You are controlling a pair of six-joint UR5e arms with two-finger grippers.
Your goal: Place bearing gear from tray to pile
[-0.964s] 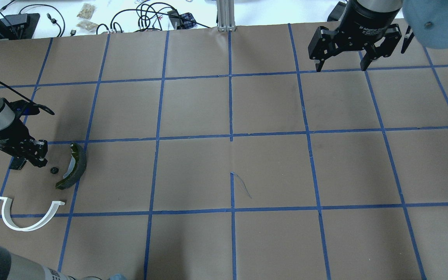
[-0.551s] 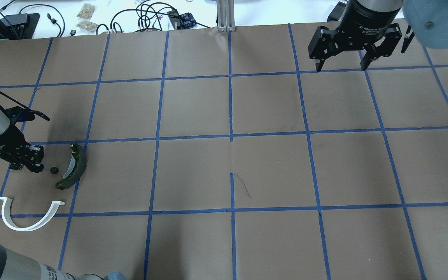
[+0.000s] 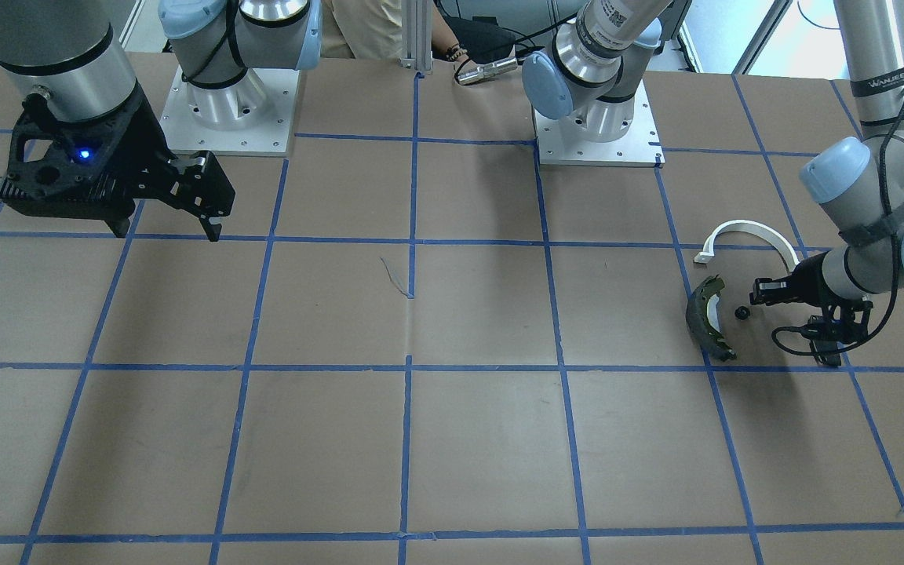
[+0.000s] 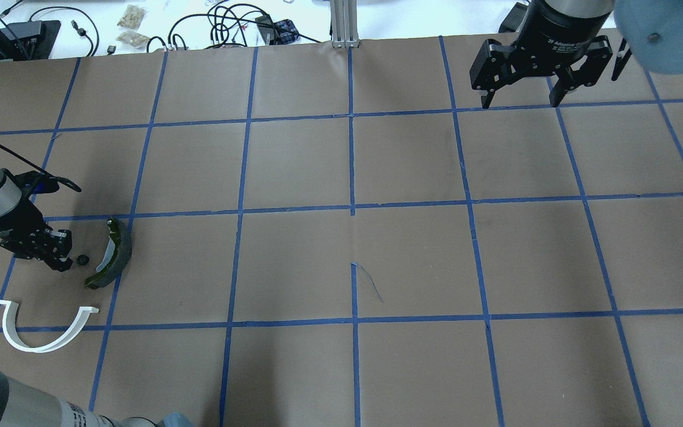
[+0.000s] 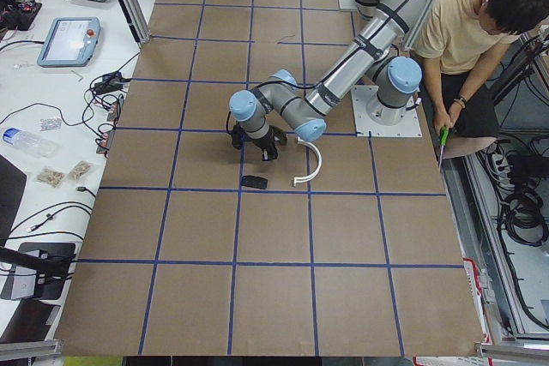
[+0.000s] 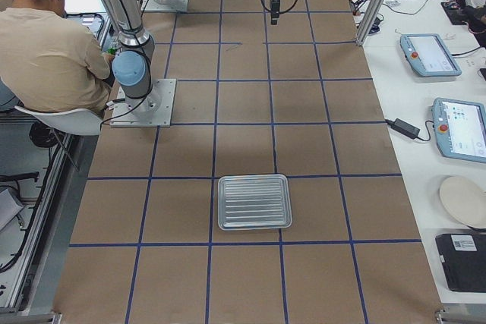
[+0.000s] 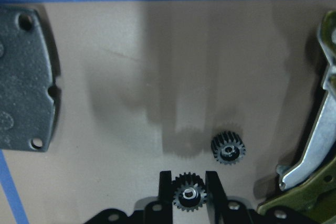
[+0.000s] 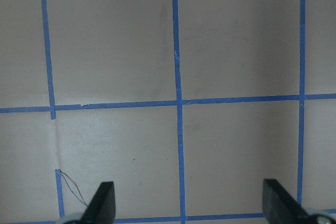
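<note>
Edged nearer curved grey-olive brake shoe (image 4: pixel 113 255) over the last second with left hand (image 4: pixel 60 261); release judged imminent.
Gripping small black toothed bearing gear (image 7: pixel 189 194) low over bench (image 4: pixel 294 261), beside shoe, near second like gear (image 7: pixel 228 147) lying there. With right hand (image 4: pixel 519 98): spread wide, empty, well apart from shoe.

Even overhead light fell on the brown worktop (image 4: pixel 294 166), leaving only soft, broad shadows. In the left wrist view the left claw (image 7: pixel 189 183) and the bearing gear (image 7: pixel 189 195) between its fingers threw pale, doubled shadows up the paper, and the bare metal of the brake shoe (image 7: pixel 311 153) glinted. The right wrist view looked washed out, with the tips of the right claw (image 8: pixel 189 208) blurred. The front-facing view's top right corner was blown out white.
</note>
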